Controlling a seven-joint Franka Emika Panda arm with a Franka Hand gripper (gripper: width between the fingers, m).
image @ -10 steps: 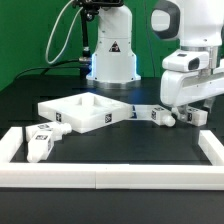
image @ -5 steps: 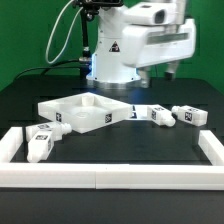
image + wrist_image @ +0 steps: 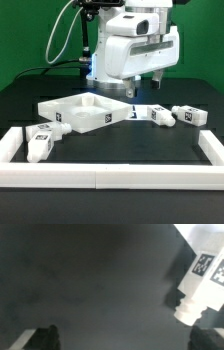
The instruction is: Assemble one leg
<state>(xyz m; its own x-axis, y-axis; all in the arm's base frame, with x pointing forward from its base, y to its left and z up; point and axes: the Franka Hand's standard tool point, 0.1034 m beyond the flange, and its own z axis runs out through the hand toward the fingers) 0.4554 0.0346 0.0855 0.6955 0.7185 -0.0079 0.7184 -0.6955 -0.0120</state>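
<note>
arm [image 3: 140,50] showing glossy white rounded shells; grey band running across the hand block; fingers [image 3: 157,78] reading silver-grey; base [image 3: 97,45] also white, blue light glowing at its foot; black cables [image 3: 60,35] looping off the top

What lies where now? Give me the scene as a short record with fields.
gripper: open, empty, in the air near the tabletop
tabletop: flat on the black table, no leg seen fitted
legs, exterior view's right: two, lying beside the tabletop
legs, exterior view's left: two, lying inside the white rail
</note>
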